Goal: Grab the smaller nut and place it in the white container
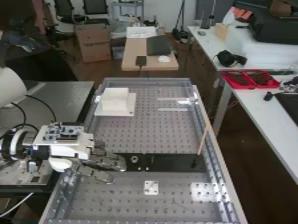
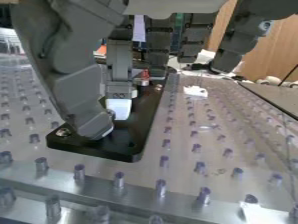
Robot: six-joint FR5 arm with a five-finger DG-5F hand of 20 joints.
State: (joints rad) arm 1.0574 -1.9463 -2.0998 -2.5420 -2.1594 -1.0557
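Observation:
The hand (image 1: pixel 110 161) is over the left part of the flat black bar (image 1: pixel 174 162), low in the high view, and covers that end of it. Just past the hand, on the bar, stands the bearing (image 1: pixel 134 159). Farther up the bench is the white container (image 1: pixel 116 98), on a white base plate. In the wrist view the hand (image 2: pixel 78 95) reaches down to the near end of the black bar (image 2: pixel 123 147). Whether a nut is held there cannot be made out, as the hand blocks the view.
A metal rail (image 1: pixel 216 145) edges the perforated bench plate (image 1: pixel 159 132), with a thin stick (image 1: pixel 202 141) beside its right side. A small white plate (image 1: pixel 151 188) lies below the bar. Rows of short pegs (image 2: pixel 197 148) cover the bench surface around the bar.

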